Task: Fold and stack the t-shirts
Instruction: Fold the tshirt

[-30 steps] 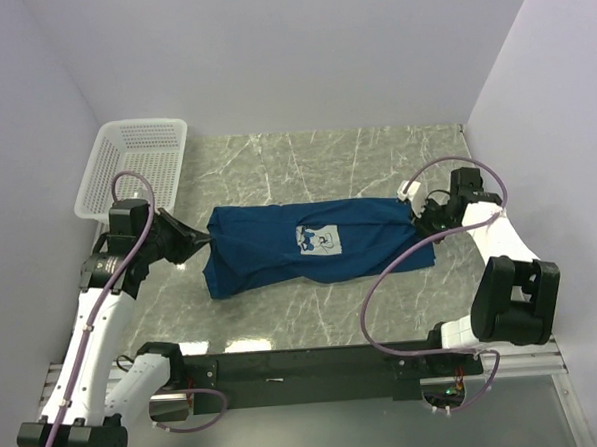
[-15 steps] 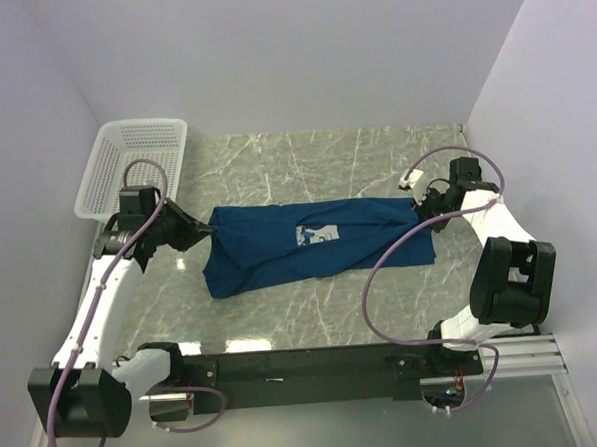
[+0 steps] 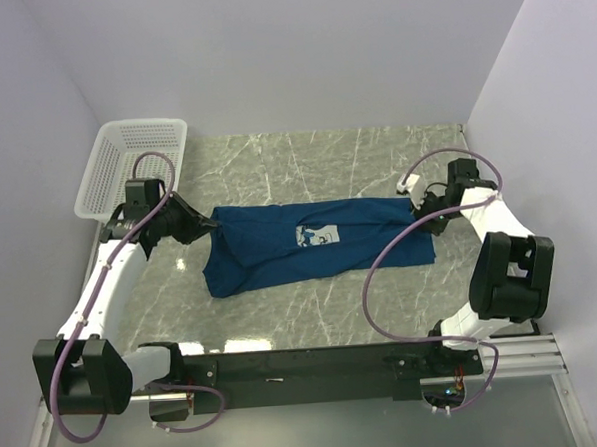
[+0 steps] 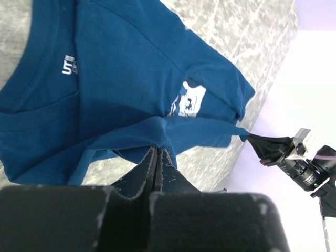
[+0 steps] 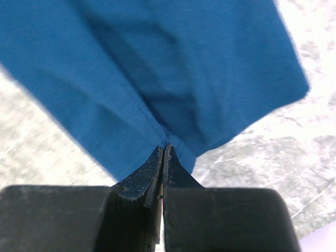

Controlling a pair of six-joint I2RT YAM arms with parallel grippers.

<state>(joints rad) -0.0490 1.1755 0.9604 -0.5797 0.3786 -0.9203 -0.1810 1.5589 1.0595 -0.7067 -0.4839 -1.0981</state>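
Pinched tight on cloth edges, the left pincer point(image 3: 211, 226) and right pincer point(image 3: 416, 214) hold on, only the left slightly higher in frame than a second ago. The t-shirt point(image 3: 315, 245) lies mid-tabletop point(image 3: 305, 163), stretched between them, its lower right narrower (lengthwise fold probably underway, stacking not started).

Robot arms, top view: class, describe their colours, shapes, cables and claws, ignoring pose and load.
The left arm and right arm have white tubular links joined by chunky black joint housings. A thin purple cable loops loosely along each. Each ends in a black claw, left claw and right claw, with two flat, tapering fingers whose edges look scuffed pale.
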